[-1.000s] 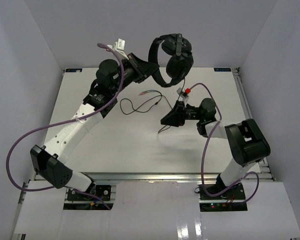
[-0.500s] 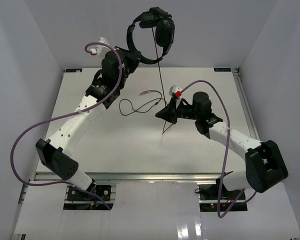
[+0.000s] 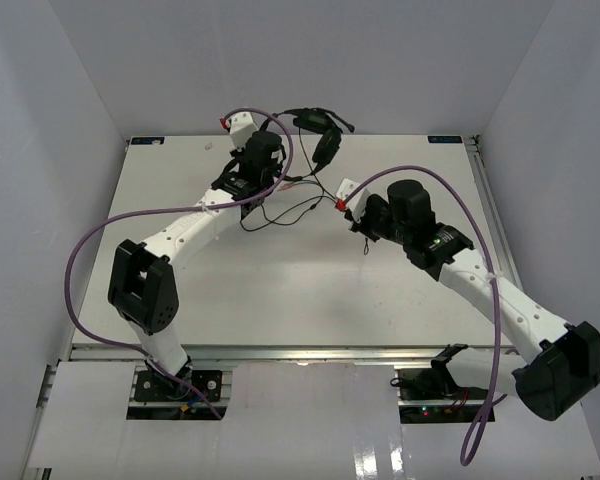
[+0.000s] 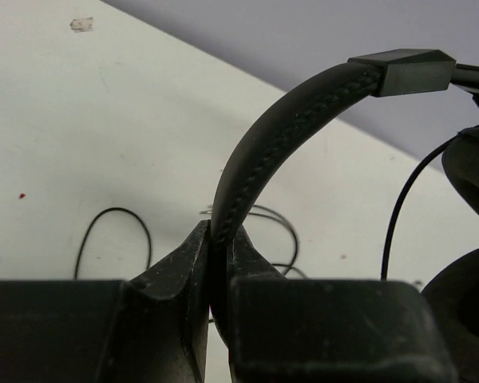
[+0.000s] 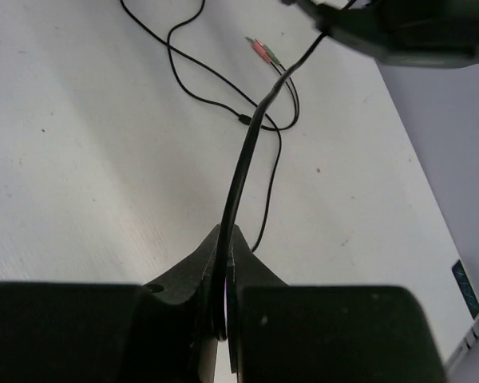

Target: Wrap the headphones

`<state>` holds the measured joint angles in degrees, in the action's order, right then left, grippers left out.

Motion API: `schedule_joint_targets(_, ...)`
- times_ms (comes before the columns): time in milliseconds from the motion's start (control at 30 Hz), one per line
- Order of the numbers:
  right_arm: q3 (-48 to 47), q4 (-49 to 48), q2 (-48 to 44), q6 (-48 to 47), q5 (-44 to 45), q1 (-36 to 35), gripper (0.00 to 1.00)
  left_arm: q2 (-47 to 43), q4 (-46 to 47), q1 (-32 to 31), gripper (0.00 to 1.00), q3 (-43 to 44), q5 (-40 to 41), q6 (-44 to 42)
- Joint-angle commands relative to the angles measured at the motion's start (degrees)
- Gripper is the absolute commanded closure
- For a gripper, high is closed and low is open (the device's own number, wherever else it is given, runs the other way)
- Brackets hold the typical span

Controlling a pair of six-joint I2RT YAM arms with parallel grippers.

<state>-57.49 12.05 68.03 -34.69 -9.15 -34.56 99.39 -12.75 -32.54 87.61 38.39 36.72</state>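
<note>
Top view first: the headphones (image 3: 320, 128) are up in the air over the table's (image 3: 180, 290) far edge, a bit left of the middle of that edge. The left gripper (image 3: 273, 135) is out there too, above the far edge, and it's got them by the headband (image 3: 290, 117). One ear cup (image 3: 327, 146) hangs down on the right side. The right gripper (image 3: 353, 208) sits over the middle of the table, slightly right of centre. The slack of the cord (image 3: 280, 215) lies in loose loops on the table's far half, between the two grippers.

Left wrist cam: the left gripper (image 4: 219, 239) is clamped tight on the stitched headband (image 4: 295, 120), which arcs up and right out of the jaws. An ear cup (image 4: 473, 163) is just at the right edge of the shot, and a cord loop (image 4: 112, 231) is lying on the table (image 4: 64, 120) below.

Right wrist cam: the right gripper (image 5: 225, 239) is pinched down on the cord (image 5: 246, 152), nothing else in the jaws. The cord runs taut from the fingertips up toward the headphones (image 5: 399, 32) at the top of the shot. More cord curls on the table (image 5: 64, 159) underneath, with the pink and green plugs (image 5: 263, 52) resting flat on the table
</note>
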Motion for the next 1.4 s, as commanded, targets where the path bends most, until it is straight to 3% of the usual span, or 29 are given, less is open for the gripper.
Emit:
schedule_joint_targets(0, -0.99, 4.36, -2.97, -7.72, 4.12, -0.85, 0.92, -3.88, 7.71, 0.37, 1.0, -0.16, -1.25, -7.56)
schedule_joint_targets(100, -2.96, 5.35, -3.63, -11.91, 6.24, -1.39, 0.92, -0.49, 4.88, 0.37, 1.0, 0.81, -2.53, -10.2)
schedule_joint_targets(233, -8.02, 5.18, -3.51, -15.85, 11.13, -1.39, 0.92, 1.86, 2.28, 0.1, 1.0, -0.72, -10.45, -12.45)
schedule_joint_targets(367, -11.87, 7.96, -2.37, -16.29, 4.62, -1.39, 0.92, 2.69, 1.89, -0.64, 1.0, -4.21, -11.84, -12.44)
schedule_joint_targets(500, -9.96, 11.67, -2.06, -17.69, -3.71, -2.98, 0.92, 3.1, -0.91, -0.39, 1.0, -2.78, -11.42, -6.61)
schedule_joint_targets(767, -2.32, 12.47, -3.79, -19.54, -6.88, -4.1, 0.92, 5.76, -9.02, 1.64, 1.0, 9.0, -20.16, 9.55)
schedule_joint_targets(967, -0.65, 14.35, -4.31, -21.6, -8.83, -5.13, 0.92, 9.05, -13.17, 1.61, 1.0, 14.53, -19.22, 14.56)
schedule_joint_targets(1233, -6.76, 16.95, -2.32, -22.29, -10.25, -6.51, 0.92, 14.5, -14.82, 1.3, 1.0, 14.87, -20.79, 15.26)
schedule_joint_targets(1367, -9.36, 17.31, -1.5, -22.36, -8.72, -6.75, 0.92, 17.0, -15.21, -1.1, 1.0, 15.93, -17.31, 10.36)
